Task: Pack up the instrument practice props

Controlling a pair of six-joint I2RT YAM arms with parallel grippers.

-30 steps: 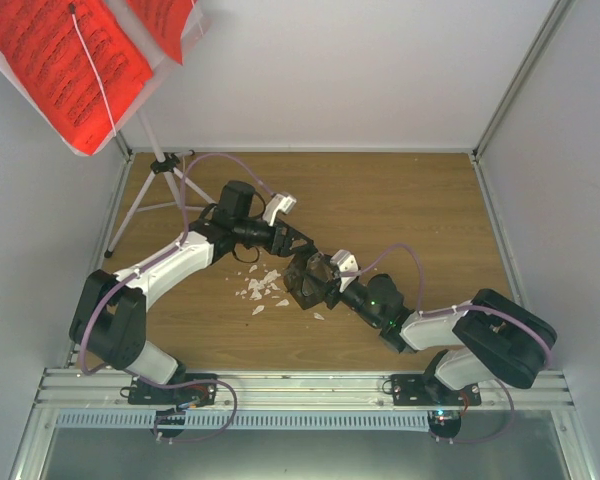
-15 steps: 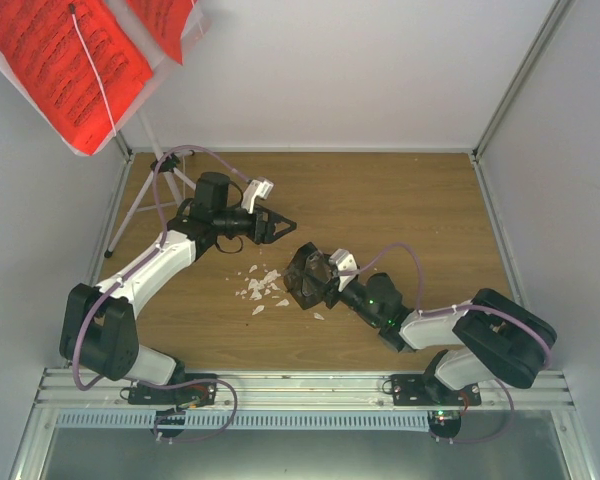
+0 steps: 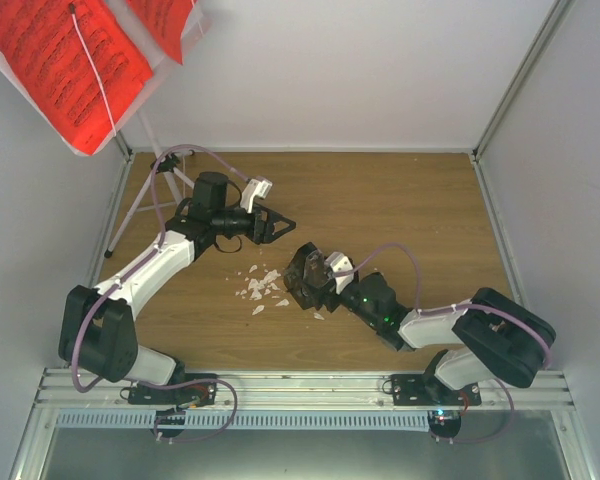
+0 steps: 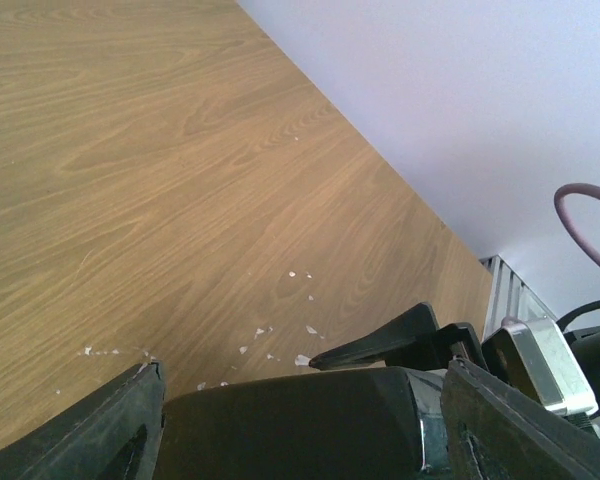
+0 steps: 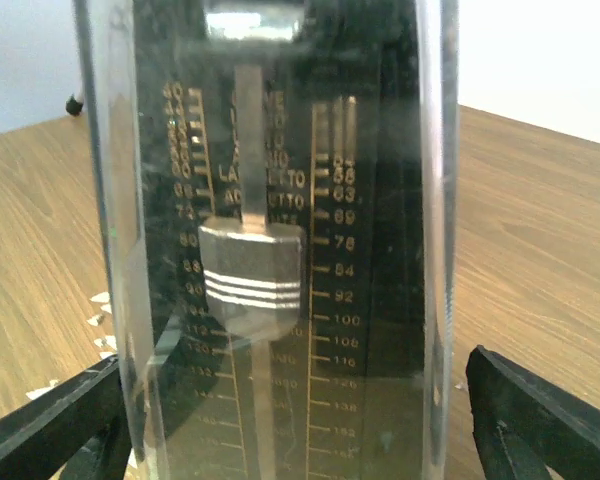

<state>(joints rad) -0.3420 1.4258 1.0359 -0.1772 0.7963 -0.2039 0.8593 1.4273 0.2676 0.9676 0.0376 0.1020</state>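
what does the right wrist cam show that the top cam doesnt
Only the right wrist view: the printed tempo scale and the silver weight on its rod, seen close up. Only the top view: the music stand with red sheets in the far left corner, and the left claw, open and empty. Both: the metronome, the wooden table and the white crumbs beside it.

Glossy clear-plastic-fronted metronome [image 5: 280,250]; matt, smooth wood-grain table [image 3: 400,200].

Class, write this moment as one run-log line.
left pincer: open, empty | right pincer: open, flanking metronome | music stand: upright, back-left corner
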